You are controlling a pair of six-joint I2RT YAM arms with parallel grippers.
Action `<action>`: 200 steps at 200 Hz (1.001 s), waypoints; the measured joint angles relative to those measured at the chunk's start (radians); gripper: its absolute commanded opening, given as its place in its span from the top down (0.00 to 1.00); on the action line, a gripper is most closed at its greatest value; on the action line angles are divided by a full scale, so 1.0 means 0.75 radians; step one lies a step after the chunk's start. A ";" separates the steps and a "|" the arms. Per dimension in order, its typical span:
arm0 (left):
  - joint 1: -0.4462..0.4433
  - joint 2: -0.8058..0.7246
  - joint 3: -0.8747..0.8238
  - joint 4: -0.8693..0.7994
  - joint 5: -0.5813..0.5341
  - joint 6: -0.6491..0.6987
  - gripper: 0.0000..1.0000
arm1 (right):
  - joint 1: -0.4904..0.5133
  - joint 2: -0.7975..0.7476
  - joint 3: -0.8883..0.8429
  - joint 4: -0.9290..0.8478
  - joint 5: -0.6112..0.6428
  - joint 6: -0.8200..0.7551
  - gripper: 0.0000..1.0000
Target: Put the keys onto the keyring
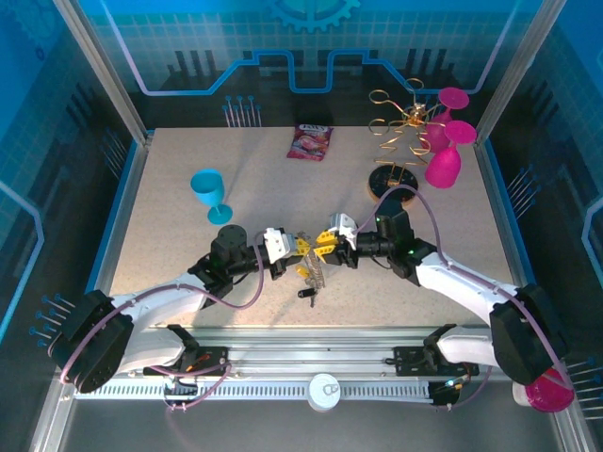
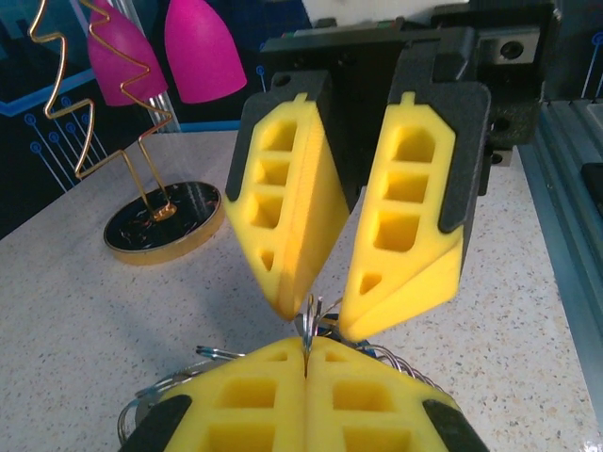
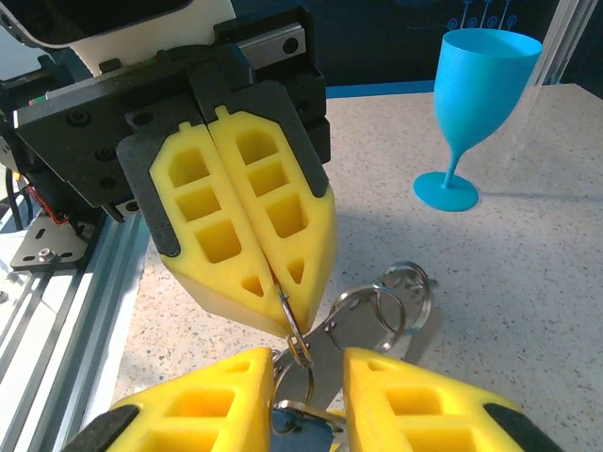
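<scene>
While both arms stretch low over the bench (image 1: 188,273) and meet tip to tip, they sit to the right of the blue goblet (image 1: 209,193) and nearer the bases than it. The left arm runs in from the goblet's side with its wrist level. Its left tool (image 1: 301,250) points away from the goblet, and the yellow pads are pressed flat together. They pinch a thin wire loop of the keyring (image 3: 382,301), which stands on edge, nearly upright, at the very tips.

The right arm bends at the elbow and comes in from the opposite side. Its right tool (image 1: 323,249) points toward the goblet, with its fingers (image 3: 415,400) spread apart to either side of the pinched loop, gripping nothing that I can make out.

From the pinch, the rest of the silvery loops hang overlapping in the air below the held loop in the right wrist view. A dark key (image 1: 307,293) hangs with the bunch beyond the tools from the goblet, closer to the bases, with its long axis roughly across the bench.
</scene>
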 measured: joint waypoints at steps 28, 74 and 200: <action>0.006 0.000 -0.005 0.024 0.009 -0.007 1.00 | 0.010 0.024 0.021 -0.001 -0.002 -0.013 0.89; 0.011 0.001 -0.006 0.022 0.008 -0.021 0.91 | 0.020 0.030 0.068 -0.084 0.027 -0.070 1.00; 0.007 -0.037 0.192 -0.473 -0.031 0.206 1.00 | 0.170 0.016 0.404 -0.774 0.365 -0.502 0.57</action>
